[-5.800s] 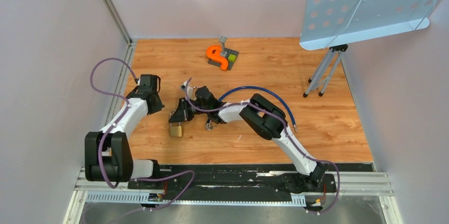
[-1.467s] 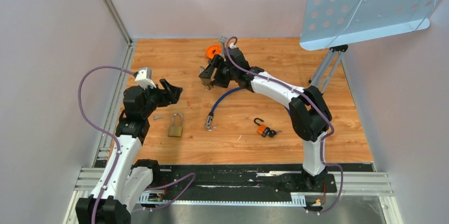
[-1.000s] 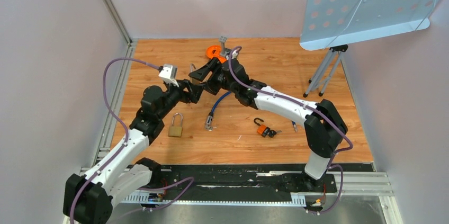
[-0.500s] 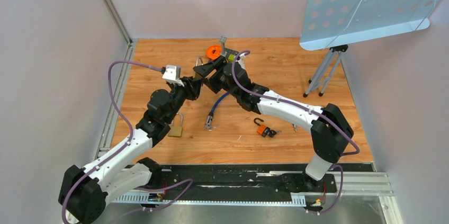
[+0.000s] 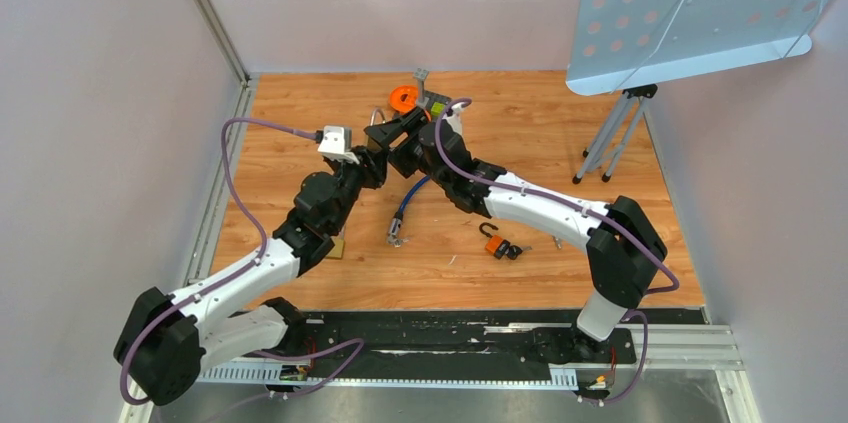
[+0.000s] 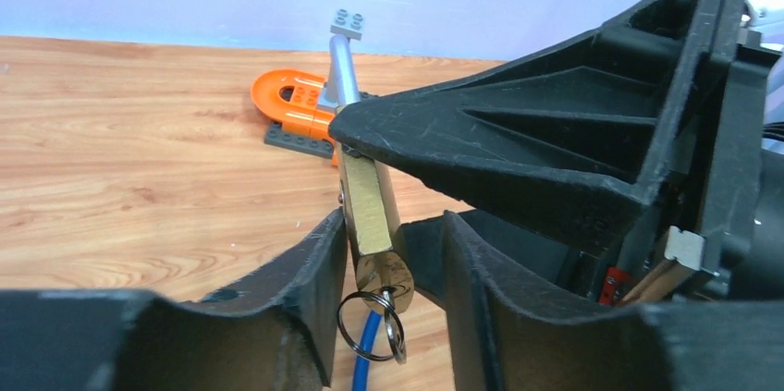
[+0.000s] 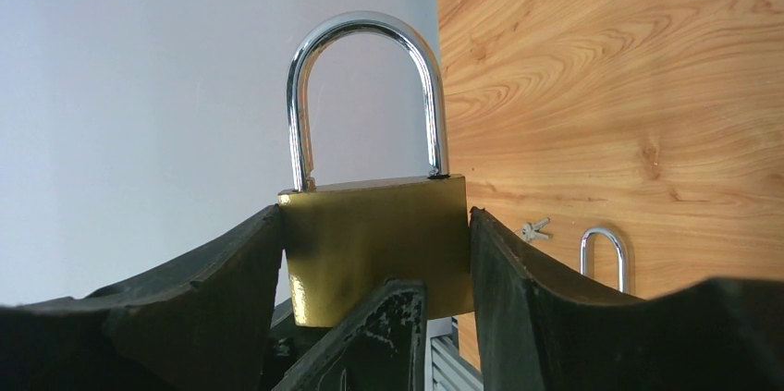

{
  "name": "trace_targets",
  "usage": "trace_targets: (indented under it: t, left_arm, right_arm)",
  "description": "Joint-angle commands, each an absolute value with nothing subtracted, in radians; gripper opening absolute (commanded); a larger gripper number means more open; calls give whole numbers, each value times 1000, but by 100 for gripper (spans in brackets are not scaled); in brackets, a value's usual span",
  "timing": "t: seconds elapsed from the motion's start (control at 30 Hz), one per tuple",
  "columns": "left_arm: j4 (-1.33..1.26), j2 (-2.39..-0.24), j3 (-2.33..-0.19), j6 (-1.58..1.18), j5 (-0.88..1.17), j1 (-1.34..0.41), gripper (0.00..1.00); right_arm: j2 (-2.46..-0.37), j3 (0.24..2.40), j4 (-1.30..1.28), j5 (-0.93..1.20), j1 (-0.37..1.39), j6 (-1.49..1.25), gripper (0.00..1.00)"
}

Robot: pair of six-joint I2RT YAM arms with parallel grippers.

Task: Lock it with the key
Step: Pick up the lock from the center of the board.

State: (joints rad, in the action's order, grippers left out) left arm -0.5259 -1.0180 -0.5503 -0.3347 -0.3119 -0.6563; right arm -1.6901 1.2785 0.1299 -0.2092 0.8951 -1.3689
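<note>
Right gripper (image 7: 374,225) clamps the brass padlock (image 6: 367,201) aloft over the far-centre table (image 5: 600,243), left gripper (image 6: 393,225) spread either side of the key (image 6: 384,273) in its base, not visibly touching; step looks like key grasp, next: pinch it squarely, then turn without dragging it out.

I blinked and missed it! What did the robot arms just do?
The left gripper swung in from the left side to the middle and now brackets the key at the brass padlock's base. The right gripper lifted that padlock up off the table. The second padlock, blue cable and small orange lock stayed put on the table.
</note>
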Motion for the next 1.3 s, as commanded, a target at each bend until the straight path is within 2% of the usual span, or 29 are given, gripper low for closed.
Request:
trace_targets:
  t: [0.0,0.03,0.07,0.1,0.13,0.2,0.27,0.4,0.53,0.73,1.0,1.1,1.27]
  left_arm:
    - [-608,-1035,-550,-341,-342,-672,46]
    - [-608,-1040,-550,-346,-340,-672,42]
    - [-610,-1044,-548,-348,-340,-672,31]
    - [-611,-1045,-545,-352,-339,-672,26]
    - [-616,-1045,-539,-354,-341,-672,14]
    - [-622,-1040,-530,-352,-345,-672,1]
    - [-621,-1028,-524,-339,-350,-672,0]
    - [-564,-971,-529,-274,-330,-672,0]
    - [-410,-898,-580,-209,-273,-670,0]
    - [-197,-852,-676,-132,-89,-643,0]
    - [-18,-867,-830,-57,321,-597,0]
    - [35,-880,-890,-36,427,-593,0]
    - [124,-880,-962,23,604,-589,0]
  right_arm:
    - [-1637,1320,286,-206,917,-1427,50]
    - [-1637,1317,284,-208,916,-1428,50]
    - [-1635,1314,284,-208,916,-1428,51]
    - [-1633,1307,285,-213,916,-1428,51]
    - [-1630,1302,285,-216,916,-1428,52]
    - [-1621,1292,284,-223,916,-1428,55]
    - [-1611,1279,279,-229,915,-1427,63]
    - [-1583,1224,285,-241,904,-1366,89]
    - [-1521,1134,299,-179,843,-1248,100]
    - [-1394,958,459,82,708,-1023,100]
    - [-1281,931,353,636,628,-337,93]
    - [-1208,862,382,712,629,-256,92]
    - [-1141,808,370,705,629,-174,87]
